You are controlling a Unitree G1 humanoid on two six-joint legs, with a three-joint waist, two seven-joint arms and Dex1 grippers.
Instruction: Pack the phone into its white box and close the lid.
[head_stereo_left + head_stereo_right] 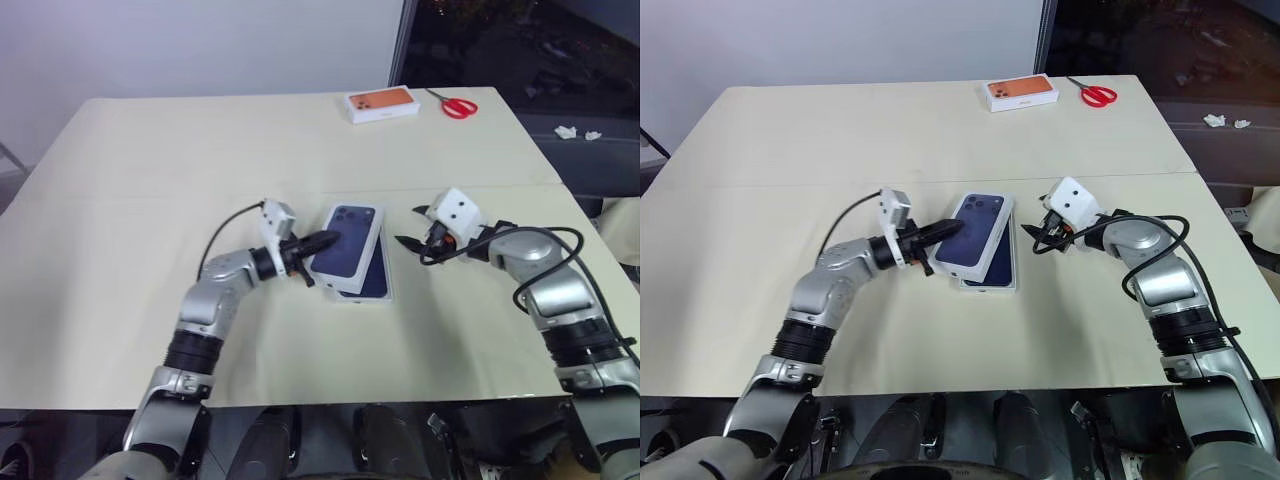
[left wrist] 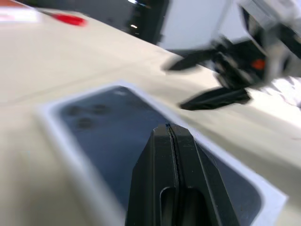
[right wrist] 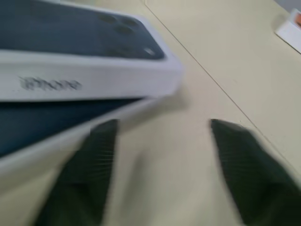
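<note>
**A:** ok so where are we at? The phone (image 1: pixel 366 278) is already lying in the box (image 1: pixel 372 296) near mid-table, and the lid (image 1: pixel 345 238) sits skewed on top, its far end swung toward 11 o'clock, so only a narrow navy strip beneath it shows at the right and near edges.

**B:** yeah, we've got the left gripper (image 1: pixel 322 241) clenched with nothing in it, its tip moving above the lid's printed face from the 9 o'clock side.

**A:** makes sense. The right gripper (image 1: pixel 414 226) hangs at 3 o'clock of the box, just beside it, fingers (image 3: pixel 244 165) apart and holding nothing. In its wrist view the lid's side wall with the lettering rides above the box edge, so the lid isn't seated at all.

**B:** so we probably need to twist the lid square first, then press down. Risk is the box sliding on the table (image 1: pixel 150 180) if we shove from one side only.

**A:** the orange-topped box (image 1: pixel 381 103) and scissors (image 1: pixel 455 105) up at 12–1 o'clock are well apart, so nothing's in our way.
</note>
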